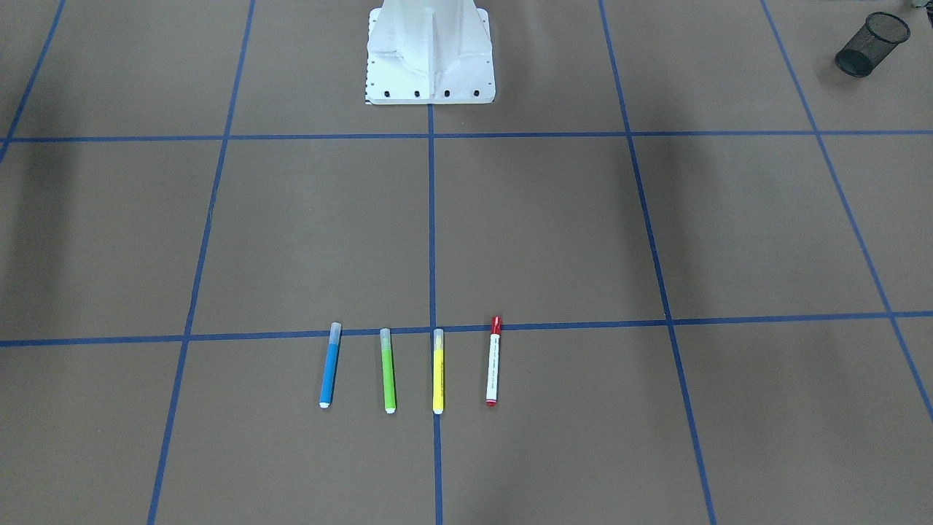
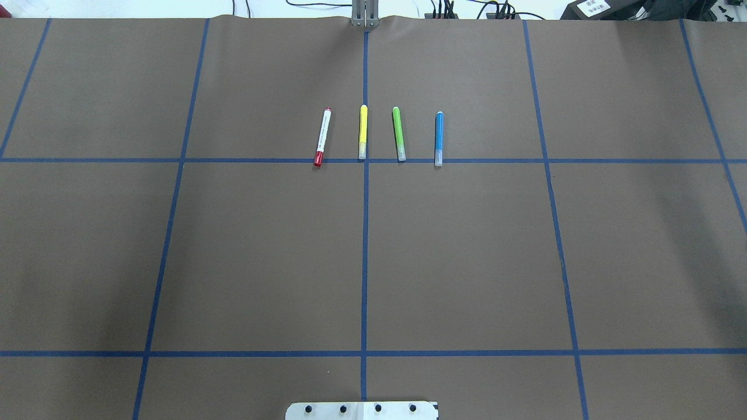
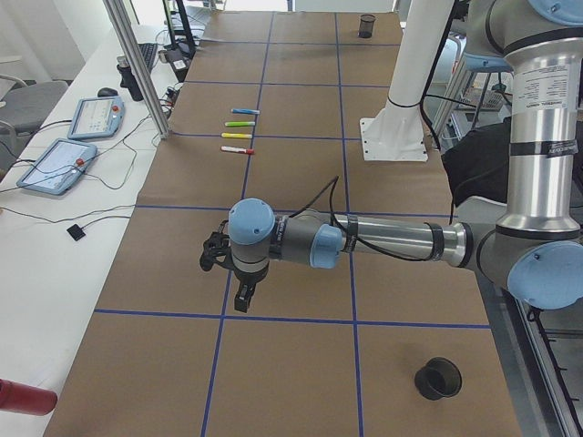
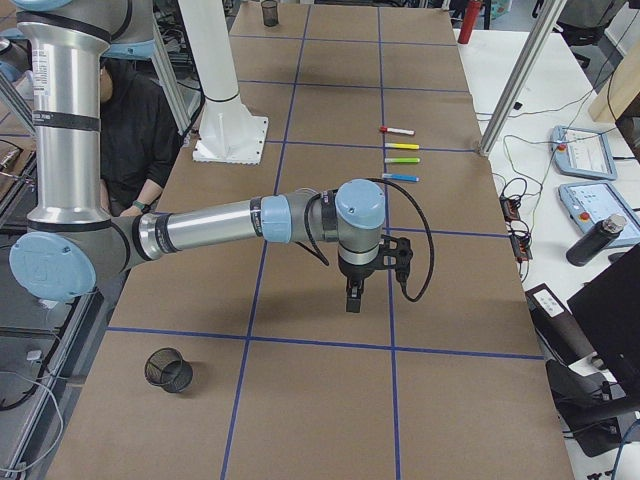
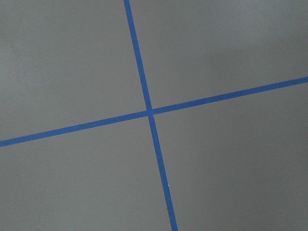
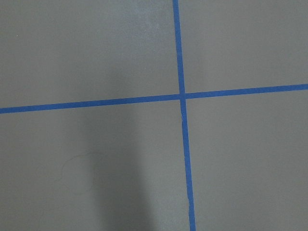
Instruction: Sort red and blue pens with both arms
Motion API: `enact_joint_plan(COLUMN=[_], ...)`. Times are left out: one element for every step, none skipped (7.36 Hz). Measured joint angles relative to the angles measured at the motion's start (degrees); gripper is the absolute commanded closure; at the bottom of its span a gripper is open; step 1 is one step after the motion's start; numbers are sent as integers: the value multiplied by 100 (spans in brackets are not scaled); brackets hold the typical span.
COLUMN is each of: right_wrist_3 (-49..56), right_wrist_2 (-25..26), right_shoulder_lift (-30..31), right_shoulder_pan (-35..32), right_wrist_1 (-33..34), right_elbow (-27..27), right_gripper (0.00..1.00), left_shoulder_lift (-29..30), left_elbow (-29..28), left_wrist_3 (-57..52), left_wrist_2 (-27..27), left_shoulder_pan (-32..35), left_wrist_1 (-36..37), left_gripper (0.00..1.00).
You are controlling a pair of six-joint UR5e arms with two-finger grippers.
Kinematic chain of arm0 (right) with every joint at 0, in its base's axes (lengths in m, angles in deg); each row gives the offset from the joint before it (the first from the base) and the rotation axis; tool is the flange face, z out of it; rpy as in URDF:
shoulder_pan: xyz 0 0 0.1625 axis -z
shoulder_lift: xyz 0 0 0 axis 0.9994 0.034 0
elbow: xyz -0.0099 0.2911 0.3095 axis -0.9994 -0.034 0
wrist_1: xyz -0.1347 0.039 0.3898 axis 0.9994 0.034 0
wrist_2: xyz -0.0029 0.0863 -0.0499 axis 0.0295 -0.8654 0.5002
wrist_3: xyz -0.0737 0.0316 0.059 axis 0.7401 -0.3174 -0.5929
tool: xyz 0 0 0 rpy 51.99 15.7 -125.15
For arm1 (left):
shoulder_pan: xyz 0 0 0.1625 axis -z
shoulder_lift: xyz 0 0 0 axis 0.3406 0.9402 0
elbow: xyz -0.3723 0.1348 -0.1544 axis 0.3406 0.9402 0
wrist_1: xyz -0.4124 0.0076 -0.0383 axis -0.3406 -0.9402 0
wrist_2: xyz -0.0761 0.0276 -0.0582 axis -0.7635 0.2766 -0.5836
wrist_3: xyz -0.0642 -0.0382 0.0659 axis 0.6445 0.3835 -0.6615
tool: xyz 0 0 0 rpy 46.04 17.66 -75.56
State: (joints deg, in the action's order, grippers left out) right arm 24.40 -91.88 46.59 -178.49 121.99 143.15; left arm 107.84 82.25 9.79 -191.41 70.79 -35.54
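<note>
Several pens lie in a row along a blue tape line, far from the robot. The red pen (image 1: 493, 361) (image 2: 323, 137), white-barrelled with a red cap, is at the row's end on my left side. The blue pen (image 1: 330, 367) (image 2: 439, 139) is at the other end. My left gripper (image 3: 241, 296) shows only in the exterior left view, hanging over the paper well short of the pens. My right gripper (image 4: 352, 297) shows only in the exterior right view, also away from them. Whether either is open or shut, I cannot tell. Both wrist views show only paper and tape.
A green marker (image 1: 388, 370) and a yellow marker (image 1: 438, 371) lie between the two pens. A black mesh cup (image 1: 871, 45) (image 3: 438, 378) stands near the table's left end, another (image 4: 168, 369) near the right end. The white pedestal (image 1: 430, 58) stands mid-table at my side.
</note>
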Motion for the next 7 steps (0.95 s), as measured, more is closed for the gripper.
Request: enact_joint_plan(right_wrist_3=[-3, -6, -6, -5, -1, -1, -4], right_wrist_2=[-2, -29, -86, -136, -171, -190, -198], right_shoulder_lift=[-4, -6, -7, -7, -7, -7, -9], right_shoulder_pan=[0, 0, 0, 0, 3, 4, 4], right_wrist_1=[0, 0, 0, 0, 0, -2, -5], right_elbow=[0, -2, -4, -4, -6, -6, -4], right_gripper=[0, 0, 0, 0, 0, 0, 0], left_shoulder_lift=[58, 227, 478, 757, 1067, 1412, 1766], left_elbow=[9, 32, 38, 29, 25, 36, 45], left_wrist_3=[137, 523, 985, 1427, 1972, 2646, 3304], left_wrist_2=[-4, -8, -10, -5, 3, 12, 36], left_shoulder_pan=[0, -27, -137, -351, -658, -1026, -1462], left_wrist_1=[9, 20, 31, 40, 47, 50, 71], left_gripper=[0, 1, 0, 0, 0, 0, 1])
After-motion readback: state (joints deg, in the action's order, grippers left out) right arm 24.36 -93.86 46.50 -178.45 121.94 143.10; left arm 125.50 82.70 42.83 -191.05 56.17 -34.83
